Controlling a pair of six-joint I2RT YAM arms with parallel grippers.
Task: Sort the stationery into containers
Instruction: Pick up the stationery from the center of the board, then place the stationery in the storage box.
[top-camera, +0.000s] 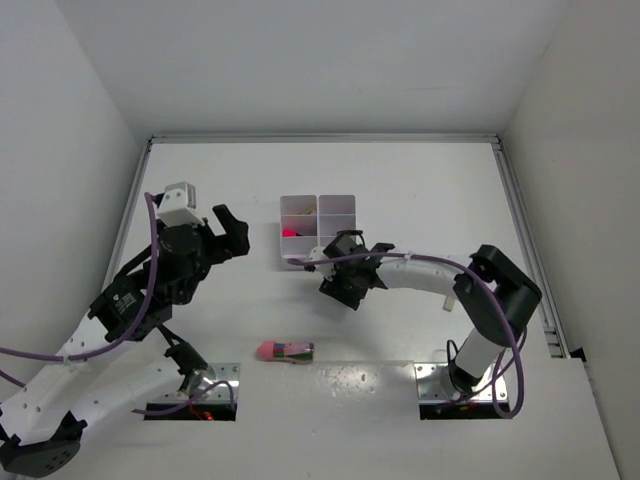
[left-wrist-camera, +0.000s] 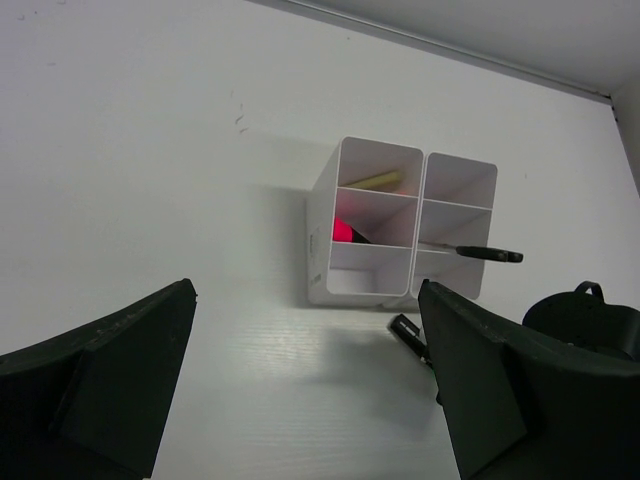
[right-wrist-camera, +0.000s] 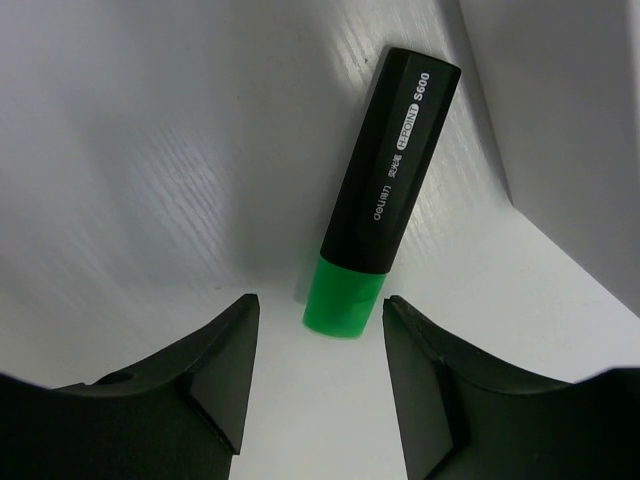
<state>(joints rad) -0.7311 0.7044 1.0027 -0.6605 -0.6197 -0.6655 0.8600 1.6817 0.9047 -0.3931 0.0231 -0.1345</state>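
Nearest the arm bases, a pink-topped pack of coloured pens lies alone on the surface (top-camera: 420, 190), not yet sorted.

Further in, the right gripper (right-wrist-camera: 320, 312) hangs low over a green-ended highlighter (right-wrist-camera: 390, 170). Its jaws are spread either side of the green end with a gap on both sides, so nothing is pinched. This highlighter lies flat just beside the near wall of the tray (left-wrist-camera: 320, 250).

Judgement: the step in hand is picking up this highlighter. A sound grip calls for centring further up the black barrel and closing squarely. A nip on the green tip alone could let it pivot or skid against the wall.

The left gripper (top-camera: 230, 230) stands off to the left, jaws wide, holding nothing.

Beyond, the tray already holds a yellow pen (left-wrist-camera: 375, 181), a pink item (left-wrist-camera: 343, 230) and scissors (left-wrist-camera: 488, 255). The scissors' black handle juts past the rim and could obstruct a drop into that column.
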